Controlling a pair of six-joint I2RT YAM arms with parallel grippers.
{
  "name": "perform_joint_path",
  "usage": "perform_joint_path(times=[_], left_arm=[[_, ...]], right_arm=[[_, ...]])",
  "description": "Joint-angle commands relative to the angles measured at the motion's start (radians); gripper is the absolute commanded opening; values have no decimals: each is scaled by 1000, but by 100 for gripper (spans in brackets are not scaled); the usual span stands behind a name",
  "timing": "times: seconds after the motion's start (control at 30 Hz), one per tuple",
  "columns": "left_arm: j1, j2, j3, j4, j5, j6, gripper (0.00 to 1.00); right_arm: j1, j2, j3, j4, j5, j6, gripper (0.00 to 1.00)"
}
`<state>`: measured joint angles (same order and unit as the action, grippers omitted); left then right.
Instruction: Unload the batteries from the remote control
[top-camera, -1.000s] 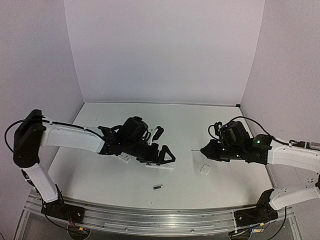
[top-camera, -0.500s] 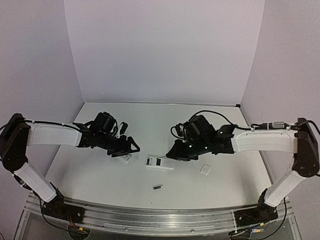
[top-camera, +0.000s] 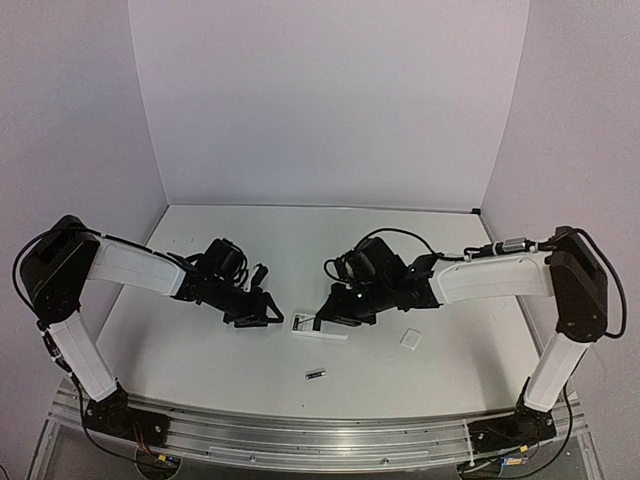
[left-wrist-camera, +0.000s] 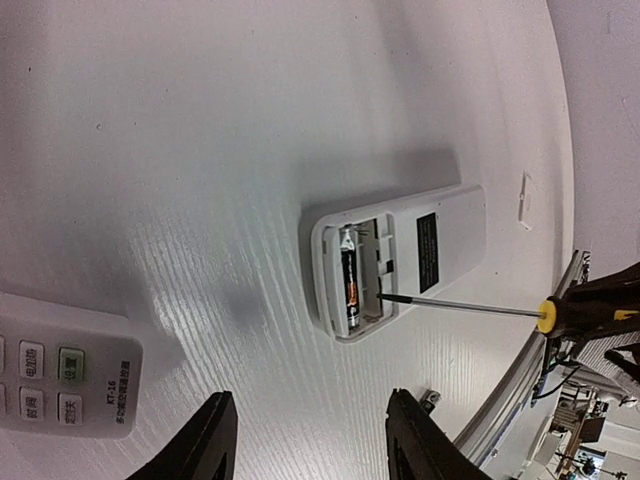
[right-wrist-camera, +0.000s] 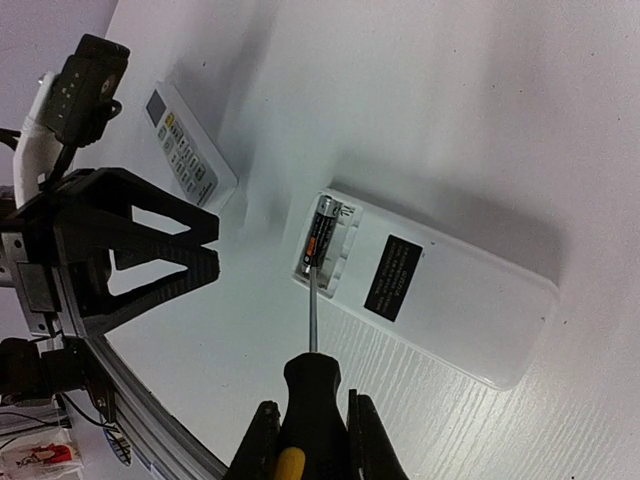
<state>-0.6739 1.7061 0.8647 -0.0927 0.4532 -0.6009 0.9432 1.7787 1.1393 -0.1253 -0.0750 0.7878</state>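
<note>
1. Writing: a second remote (left-wrist-camera: 60, 375) lies face up at the left gripper, its buttons marked in Chinese characters above a model code starting "KT". The black label on the remote control (left-wrist-camera: 400, 255), which lies back up with its battery bay uncovered, is too small to read.
2. Count: two remotes, two batteries, one screwdriver (right-wrist-camera: 312, 385), one small white cover (top-camera: 410, 339) lying apart to the right.
3. The seated battery (left-wrist-camera: 349, 285) sits in the bay at the end nearer the left arm, its long axis crosswise to the remote control's length. The loose battery (top-camera: 316, 374) lies left-to-right on the table (top-camera: 200, 360), nearer the front edge.
4. The right gripper (right-wrist-camera: 312, 440) clamps the screwdriver's black-and-yellow handle, with the tip inside the bay beside the seated battery. The left gripper (left-wrist-camera: 308, 400) hovers with its fingers half open, holding nothing.
</note>
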Motion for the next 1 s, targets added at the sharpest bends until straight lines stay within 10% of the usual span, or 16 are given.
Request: perform_joint_path(times=[0.0, 0.97], left_arm=[[2, 36, 56, 51, 21, 20, 48], [2, 176, 88, 125, 102, 23, 24]], right_arm=[[3, 11, 31, 44, 9, 14, 0], [2, 65, 7, 49, 10, -38, 0]])
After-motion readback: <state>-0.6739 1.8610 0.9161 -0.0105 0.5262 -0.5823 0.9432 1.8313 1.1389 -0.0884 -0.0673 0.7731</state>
